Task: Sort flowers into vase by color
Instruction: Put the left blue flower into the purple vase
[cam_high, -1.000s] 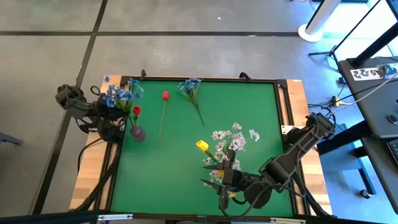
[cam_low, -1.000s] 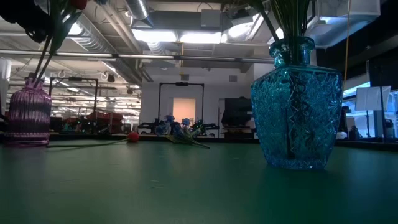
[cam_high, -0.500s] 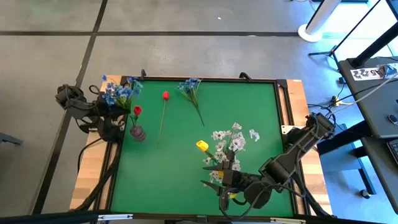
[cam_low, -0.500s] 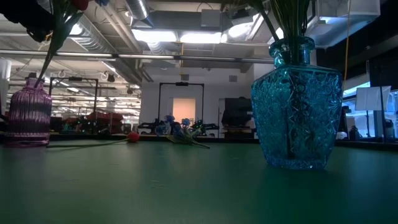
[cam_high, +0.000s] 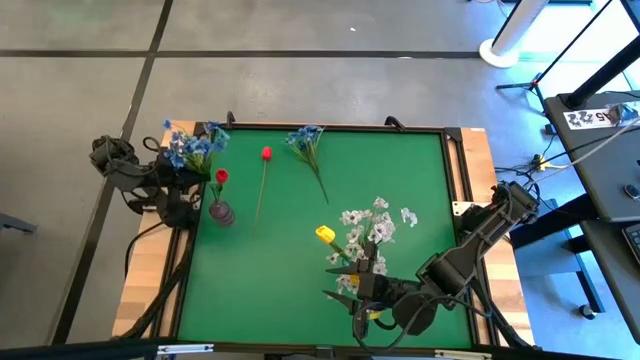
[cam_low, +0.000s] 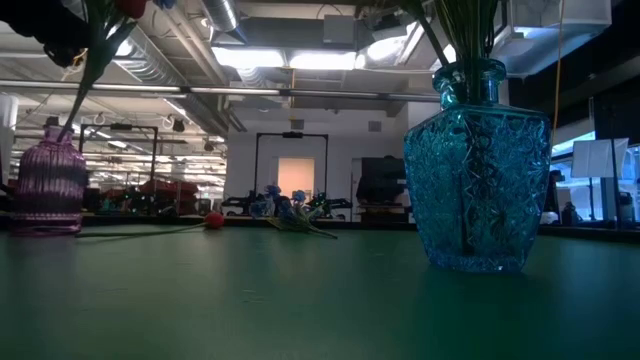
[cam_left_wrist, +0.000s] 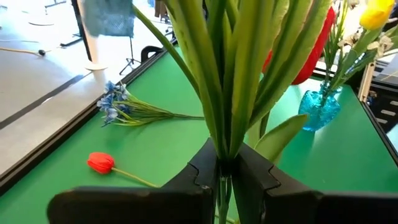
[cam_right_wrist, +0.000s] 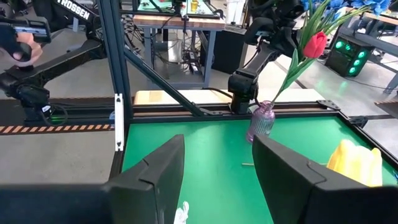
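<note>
My left gripper (cam_left_wrist: 224, 180) is at the table's left edge, shut on a bunch of green stalks. Blue blossoms (cam_high: 195, 148) and a red tulip (cam_high: 221, 177) top that bunch above the purple vase (cam_high: 222, 213). My right gripper (cam_right_wrist: 214, 180) is open at the near edge, beside the teal vase (cam_low: 478, 170), which holds white blossoms (cam_high: 368, 228) and a yellow tulip (cam_high: 325, 234). A second red tulip (cam_high: 266, 153) and a blue sprig (cam_high: 305, 140) lie flat on the green mat. My left gripper pinches several green stalks (cam_left_wrist: 225, 134) together between its two fingers, which lie across them. The stalks run on past the fingers with the blossoms above. In the low view a stalk (cam_low: 85, 75) slants down into the purple vase's mouth (cam_low: 52, 130), and the vase stands slightly tipped.
The green mat (cam_high: 280, 280) has a raised dark frame (cam_high: 330, 127) and wooden side boards (cam_high: 150, 280). Bare mat lies between the two vases. A dark post (cam_right_wrist: 115, 74) and benches stand beyond the table in the right wrist view.
My left gripper has carried the bunch a little toward the far edge, staying shut. The blue blossoms have shifted that way, the stalk in the low view leans more, and the purple vase has tipped slightly.
</note>
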